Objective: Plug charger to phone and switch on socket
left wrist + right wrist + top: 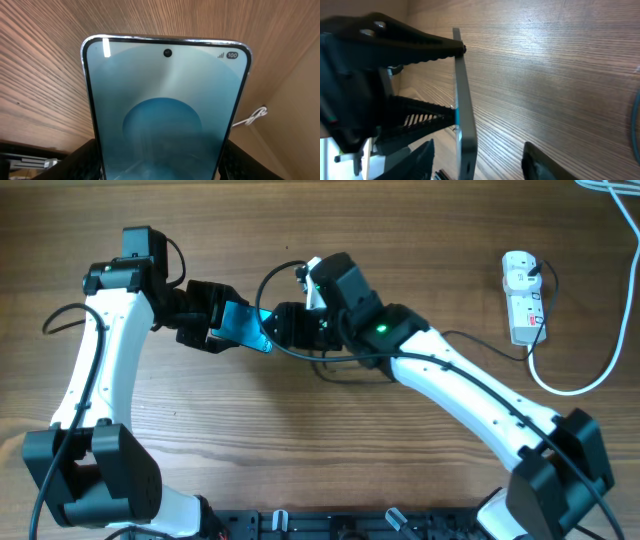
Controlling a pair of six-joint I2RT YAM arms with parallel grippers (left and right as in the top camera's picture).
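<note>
The phone [247, 326], with a teal-blue screen, is held tilted above the table by my left gripper [225, 325]. In the left wrist view the phone [165, 100] fills the frame and the left gripper [160, 165] is shut on its sides. My right gripper [285, 328] sits at the phone's free end. In the right wrist view the phone [463, 120] shows edge-on between the fingers of the right gripper [480, 162], which are wide apart and not touching it. The thin black charger cable [480, 344] runs to the white socket [523, 298]. Its plug tip is hidden.
A thicker white cable [600, 375] loops from the socket toward the table's far right corner, and it also shows in the left wrist view [252, 116]. The arm bases stand at the front edge. The table [300, 440] is bare wood.
</note>
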